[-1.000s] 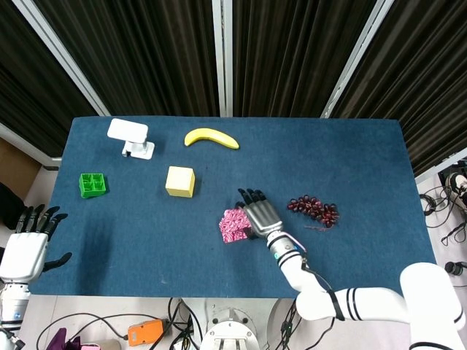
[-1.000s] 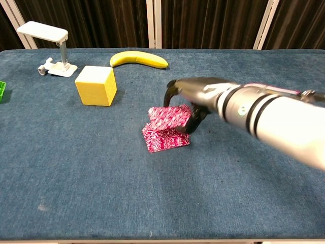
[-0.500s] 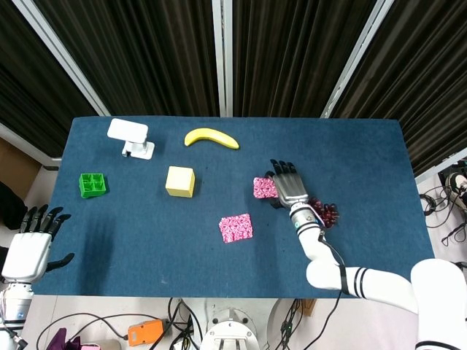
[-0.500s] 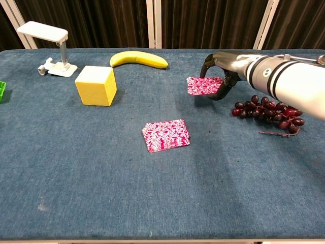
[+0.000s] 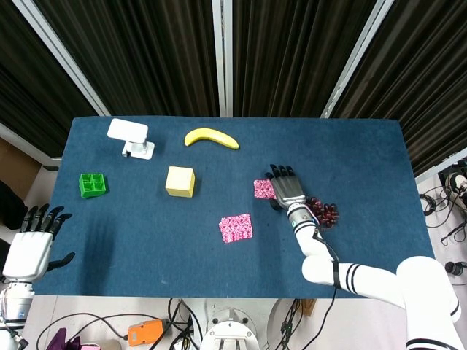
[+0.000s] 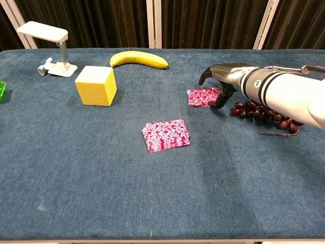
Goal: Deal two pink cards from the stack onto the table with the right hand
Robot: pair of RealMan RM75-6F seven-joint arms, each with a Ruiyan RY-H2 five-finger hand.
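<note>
The stack of pink patterned cards [image 5: 236,227] [image 6: 165,135] lies flat near the middle of the blue table. One pink card [image 5: 263,189] [image 6: 202,96] lies on the cloth to the far right of the stack. My right hand [image 5: 286,188] [image 6: 223,81] has let go of its right edge, fingers arched above it and thumb at the edge. My left hand [image 5: 33,244] hangs off the table's left edge with fingers spread and holds nothing.
Dark grapes [image 5: 323,212] [image 6: 266,114] lie just right of the right hand. A banana [image 5: 211,137] [image 6: 139,59], a yellow cube [image 5: 180,181] [image 6: 96,85], a white stand [image 5: 130,137] [image 6: 50,43] and a green block [image 5: 93,184] occupy the far and left table.
The right hand lifted one card off the stack, carried it away to the far right, and over the last half second lowered it onto the cloth. The left hand barely shifted.
</note>
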